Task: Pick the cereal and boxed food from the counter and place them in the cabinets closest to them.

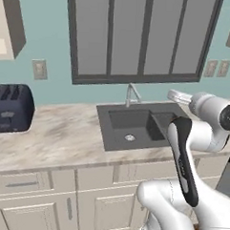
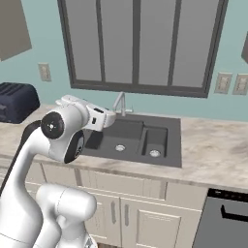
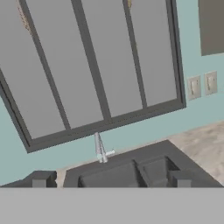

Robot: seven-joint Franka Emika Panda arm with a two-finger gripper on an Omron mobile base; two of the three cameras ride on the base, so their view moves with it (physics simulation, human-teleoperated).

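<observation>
Left base view, marbled beige-grey counter (image 1: 58,133), pale edge

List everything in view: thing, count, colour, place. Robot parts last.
counter: 1, beige-grey marbled, runs along the wall under the window
sink: 1, dark grey, two basins, set into the counter
faucet: 1, silver, behind the sink
window: 1, dark frame with grey panes, above the sink
toaster: 1, dark navy, on the counter at far left
wall outlets: 3, beige; two right of the window, one left
cabinets: wall-hung, upper corners; left one stands open with a pale inside
low cupboards: cream, under the counter
dishwasher: 1, grey with black handle, lower right
arm: 1, white with dark joints
gripper: 1, dark fingertips, open, empty, pointed toward the sink
</observation>
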